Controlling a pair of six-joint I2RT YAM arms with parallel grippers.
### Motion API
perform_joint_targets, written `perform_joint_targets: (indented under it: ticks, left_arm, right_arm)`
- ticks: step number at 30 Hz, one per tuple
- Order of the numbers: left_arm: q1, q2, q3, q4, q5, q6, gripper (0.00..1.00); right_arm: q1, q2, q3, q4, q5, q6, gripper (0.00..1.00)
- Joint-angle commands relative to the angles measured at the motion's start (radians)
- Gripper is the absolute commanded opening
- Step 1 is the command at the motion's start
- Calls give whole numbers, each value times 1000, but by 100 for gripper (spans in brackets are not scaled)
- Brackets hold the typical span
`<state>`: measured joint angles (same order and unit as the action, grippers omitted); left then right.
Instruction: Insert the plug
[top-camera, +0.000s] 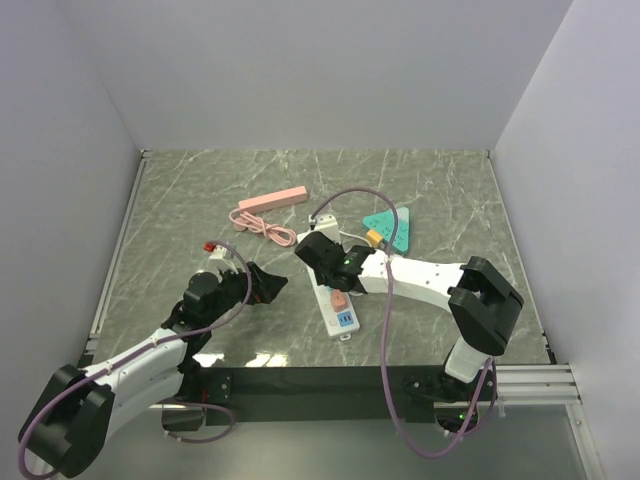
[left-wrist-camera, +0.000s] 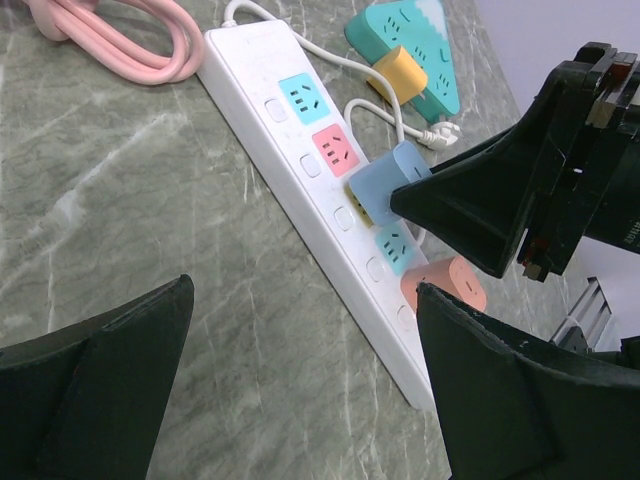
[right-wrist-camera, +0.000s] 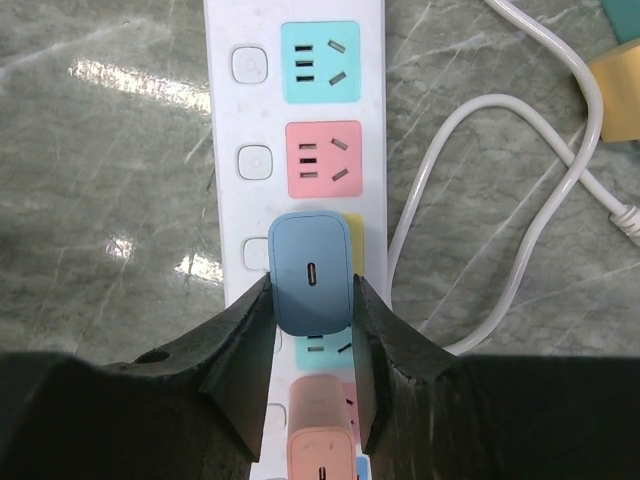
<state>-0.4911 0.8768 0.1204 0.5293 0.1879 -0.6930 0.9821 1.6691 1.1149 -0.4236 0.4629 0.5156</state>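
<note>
right hand grasps the blue plug, which sits on the yellow socket of the strip and looks nearly seated, so i judge only a last push and letting go remain; left hand hangs released beside.

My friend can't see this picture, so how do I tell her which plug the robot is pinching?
Find the long white power strip lying on the marbled table. Partway along it, over the yellow socket, sits a blue plug squeezed by the right gripper. The only other plug on the strip is the orange plug next to it, and the pink socket on its other side is empty.
</note>
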Motion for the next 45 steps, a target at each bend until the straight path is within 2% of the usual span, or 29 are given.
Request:
perform_joint_targets:
  ticks: [1, 19, 34, 45]
  left_arm:
    - [5, -7, -5, 51, 21, 4, 99]
    - [5, -15, -8, 52, 24, 6, 99]
    - [5, -27, -10, 38, 13, 12, 100]
    - [5, -27, -8, 32, 7, 16, 99]
  right_arm:
    - [21, 40, -12, -63, -47, 37, 0]
    - [24, 75, -47, -34, -116, 41, 0]
    - [-22, 126, -105, 28, -276, 20, 0]
    - [-22, 132, -101, 2, -273, 15, 0]
